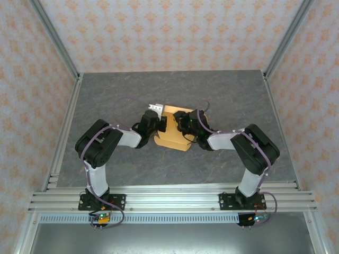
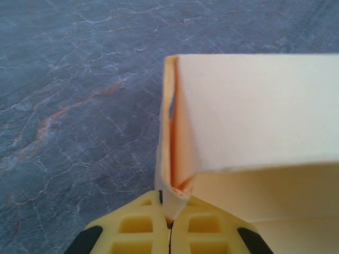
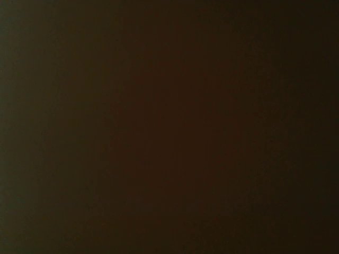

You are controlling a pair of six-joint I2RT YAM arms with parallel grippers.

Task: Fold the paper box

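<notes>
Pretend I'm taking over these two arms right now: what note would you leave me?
Left gripper: shut on a doubled-over wall edge of the paper box.
Right gripper: above the box in the overhead view; its own camera is dark, so open or shut is unclear.
Box: middle of the table, between both arms.
Done: at least one wall is up.
Left: finish folding and closing.

One box (image 1: 175, 140) at the middle of one table (image 1: 132, 90); two arms, left arm (image 1: 98, 145) and right arm (image 1: 254, 148).
</notes>
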